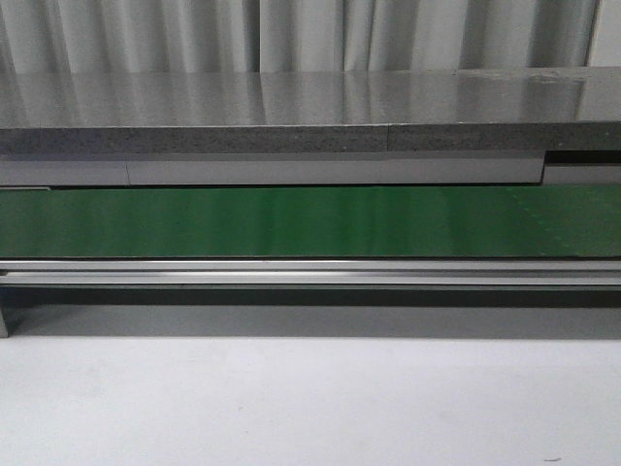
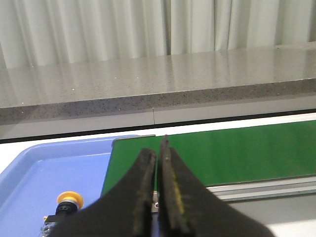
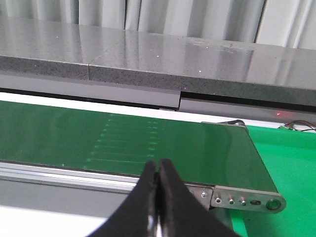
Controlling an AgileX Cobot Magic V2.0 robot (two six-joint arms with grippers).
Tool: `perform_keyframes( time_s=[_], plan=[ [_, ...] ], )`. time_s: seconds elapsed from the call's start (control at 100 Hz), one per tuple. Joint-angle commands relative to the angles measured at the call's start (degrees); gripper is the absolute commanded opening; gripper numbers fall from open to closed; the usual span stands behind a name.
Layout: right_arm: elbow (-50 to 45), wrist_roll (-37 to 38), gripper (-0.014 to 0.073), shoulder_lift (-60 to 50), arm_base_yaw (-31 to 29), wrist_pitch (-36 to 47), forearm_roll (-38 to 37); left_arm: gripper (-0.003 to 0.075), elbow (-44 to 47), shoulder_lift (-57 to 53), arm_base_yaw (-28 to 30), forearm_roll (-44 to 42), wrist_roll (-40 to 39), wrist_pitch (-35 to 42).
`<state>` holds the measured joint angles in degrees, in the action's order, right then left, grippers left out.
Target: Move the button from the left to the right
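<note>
two grippers show only in their own wrist views, and both have their dark, tapered fingers pressed together with nothing between them: the left gripper (image 2: 157, 148) and the right gripper (image 3: 158, 165). the landmark is the green belt (image 1: 310, 221), a smooth, slightly glossy band with faint lighter stripes, running level across the front view in a brushed metal frame (image 1: 310, 274). beyond the belt stands a speckled grey stone counter (image 1: 291, 107) with a polished, reflecting top and a straight front edge, and pale pleated curtains (image 1: 291, 34) hang behind that. on the near side of the belt lies a plain white table (image 1: 310, 408), wide and flat.

at the belt's left end sits a light blue tray (image 2: 44, 173) with a raised, rounded rim, its edge just beside the belt's end. the button (image 2: 69, 201) lies in that tray, a round yellow-orange head on a dark body, partly hidden by the left gripper's fingers. at the belt's right end the frame closes in a rounded metal tip with small holes, and a bright green surface (image 3: 291, 168) lies just past it.
</note>
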<state>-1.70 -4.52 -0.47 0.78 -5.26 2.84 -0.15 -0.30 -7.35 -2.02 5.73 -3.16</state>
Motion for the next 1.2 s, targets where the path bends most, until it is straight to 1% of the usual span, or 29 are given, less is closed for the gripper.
perform_keyframes(
  time_s=[0.0,0.51,0.68,0.86,1.02,1.19],
  plan=[
    [0.00,0.12,-0.0068,-0.95,-0.04,4.66,-0.60,0.0005,2.31,-2.02,-0.17,0.21,-0.62,4.39],
    [0.00,0.12,-0.0068,-0.95,-0.04,4.66,-0.60,0.0005,2.31,-2.02,-0.17,0.34,-0.62,4.39],
    [0.00,0.12,-0.0068,-0.95,-0.04,4.66,-0.60,0.0005,0.34,-1.91,-0.17,5.40,-0.62,3.16],
    [0.00,0.12,-0.0068,-0.95,-0.04,4.66,-0.60,0.0005,-6.41,1.16,-0.17,5.84,-0.62,-5.83],
    [0.00,0.12,-0.0068,-0.95,-0.04,4.66,-0.60,0.0005,-15.32,7.47,-0.17,5.84,-0.62,-11.88],
    [0.00,0.12,-0.0068,-0.95,-0.04,4.66,-0.60,0.0005,-27.29,15.96,-0.17,5.84,-0.62,-24.34]
  ],
)
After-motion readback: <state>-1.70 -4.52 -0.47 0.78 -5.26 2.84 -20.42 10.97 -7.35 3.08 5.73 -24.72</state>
